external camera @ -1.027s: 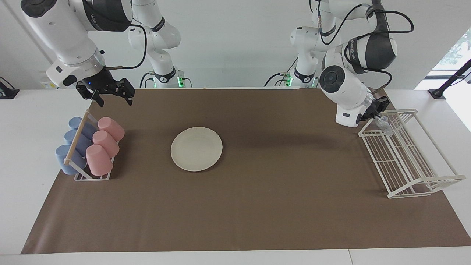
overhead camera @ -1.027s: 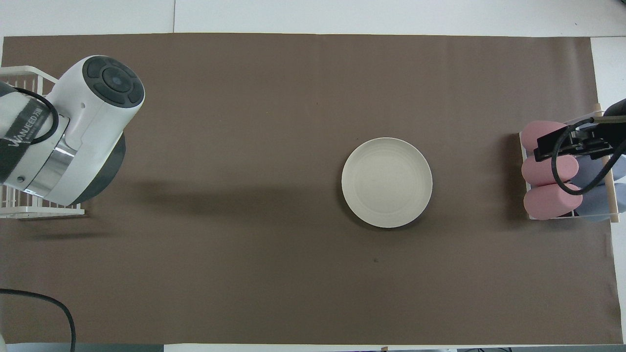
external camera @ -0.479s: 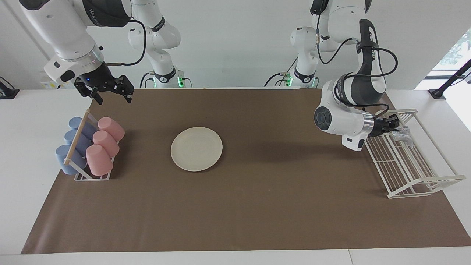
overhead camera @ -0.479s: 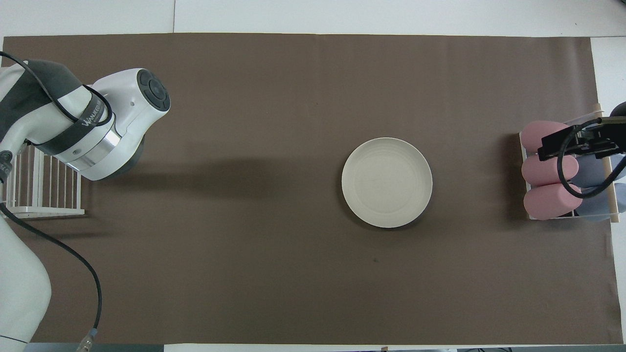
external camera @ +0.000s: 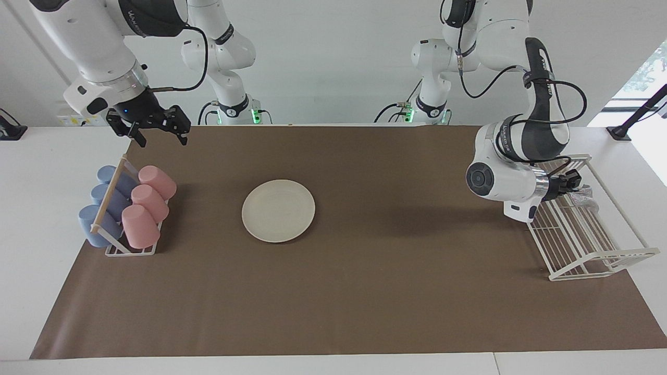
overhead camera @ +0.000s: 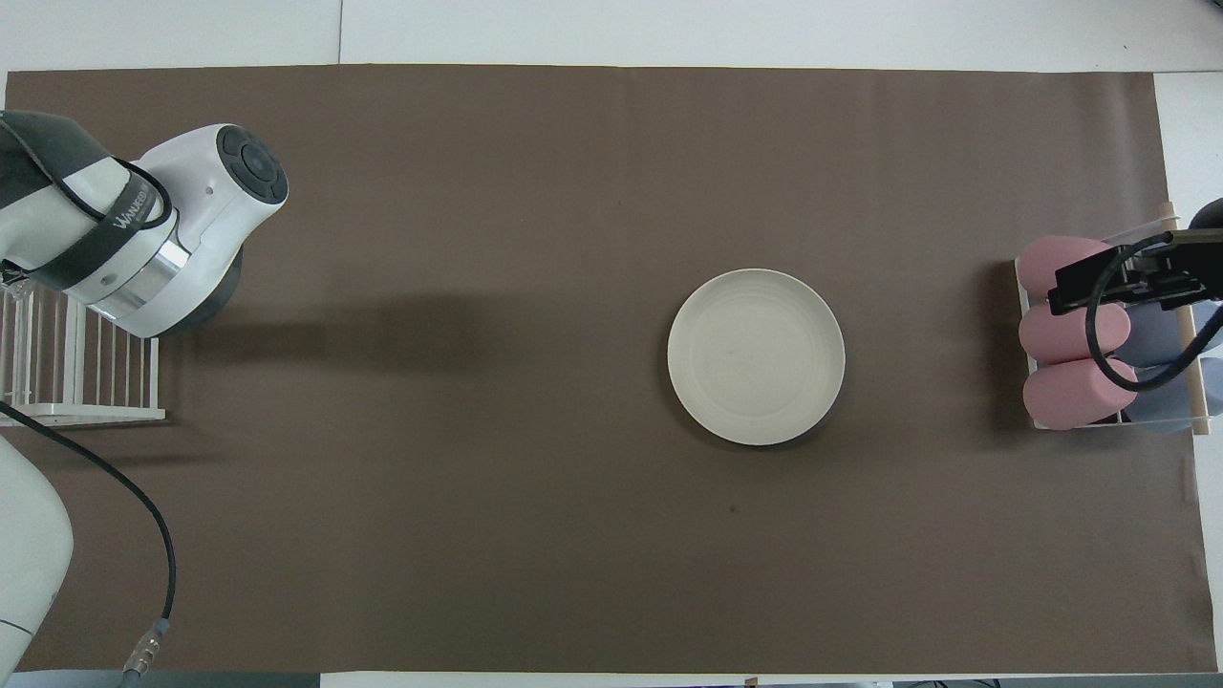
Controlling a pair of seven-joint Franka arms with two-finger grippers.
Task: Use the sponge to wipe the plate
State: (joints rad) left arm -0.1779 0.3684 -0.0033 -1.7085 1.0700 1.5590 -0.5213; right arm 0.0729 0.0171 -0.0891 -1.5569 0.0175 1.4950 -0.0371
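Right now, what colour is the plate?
Plain cream-white plate, no pattern; clearest in the overhead view.

A big brown mat (external camera: 365, 291) covers the white table (external camera: 31, 219). At the right arm's end sits a small rack (external camera: 130, 250) with three pink cups (external camera: 148, 205) and three blue cups (external camera: 118, 203) lying on their sides. At the left arm's end stands a white wire rack (external camera: 589, 245).

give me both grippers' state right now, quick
Left gripper: shut on a clear, see-through object, over the white wire rack.
Right gripper: open, holding nothing, waiting over the cup rack's end nearer to the robots.
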